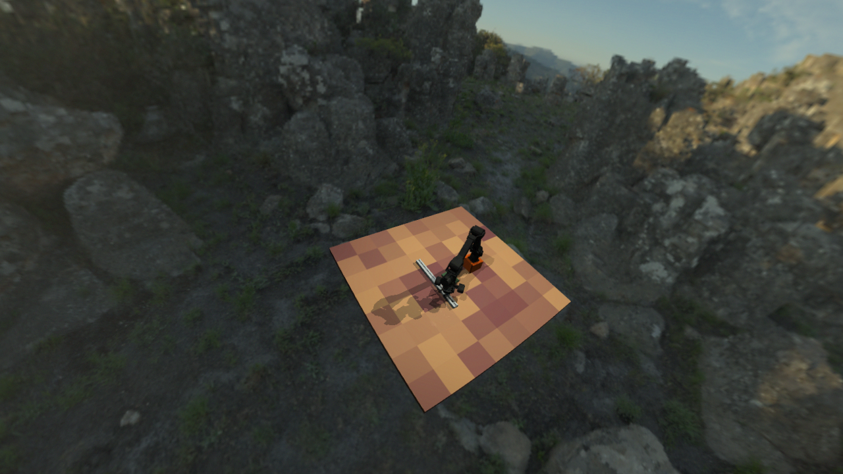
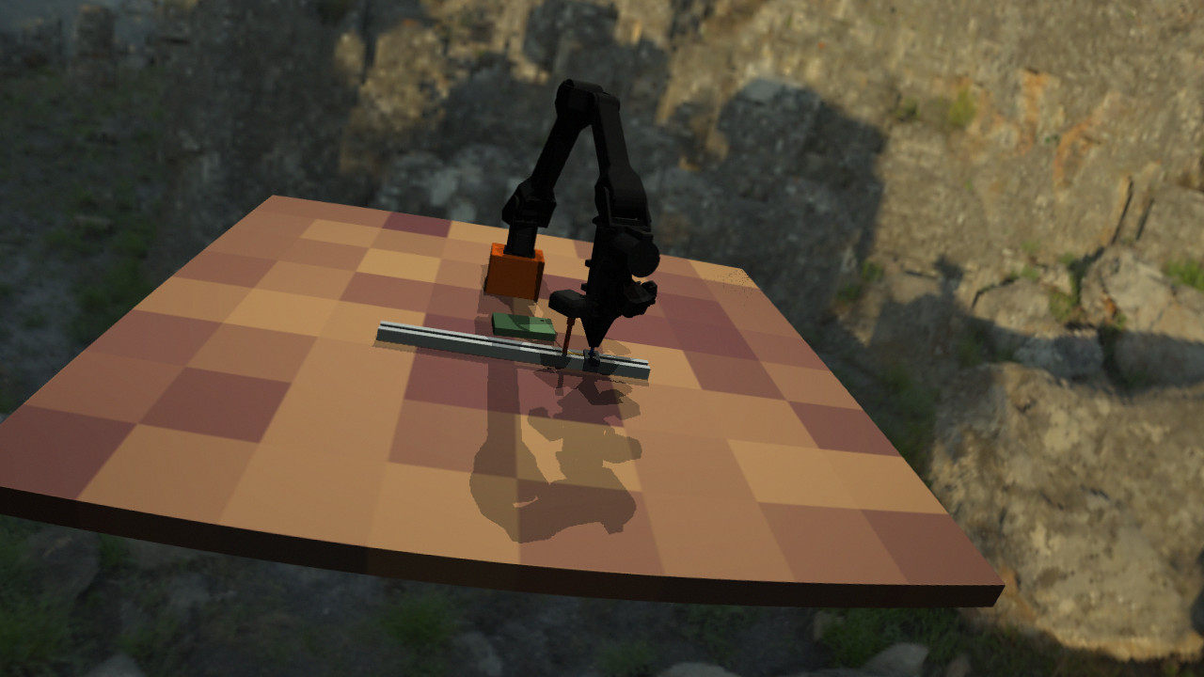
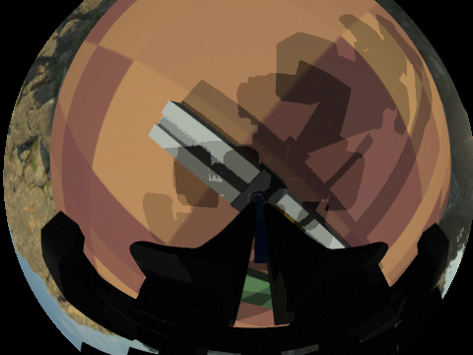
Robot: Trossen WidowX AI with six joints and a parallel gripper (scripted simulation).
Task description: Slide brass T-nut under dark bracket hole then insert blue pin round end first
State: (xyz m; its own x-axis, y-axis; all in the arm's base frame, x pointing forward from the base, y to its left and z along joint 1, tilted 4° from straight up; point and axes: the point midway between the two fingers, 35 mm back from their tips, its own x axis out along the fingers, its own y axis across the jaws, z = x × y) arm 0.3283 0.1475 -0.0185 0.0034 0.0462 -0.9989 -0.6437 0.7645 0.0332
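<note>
Blue pin (image 3: 260, 237) gripped by the end effector (image 2: 594, 345) (image 3: 259, 208), its lower end at the hole of the dark bracket (image 2: 592, 359) (image 3: 261, 186) on the aluminum rail (image 1: 427, 270) (image 2: 454, 341) (image 3: 207, 138). Orange handle (image 2: 569, 337) seen upright beside the bracket; green tray (image 2: 523, 326) (image 3: 257, 291) set behind the rail.

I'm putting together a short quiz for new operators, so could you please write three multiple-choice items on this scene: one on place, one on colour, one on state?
1. Where is the gripper's tip?
A. Over the green tray
B. At the dark bracket
C. Beside the orange base

2. What colour is the pin?
A. Blue
B. Red
C. White

3. How is the gripper?
A. Wide open
B. Shut on nothing
C. Shut on the pin

1 B: the gripper points down at the dark bracket.
2 A: the wrist view shows the pin dark blue.
3 C: the pin shows between the nearly closed fingers.
</note>
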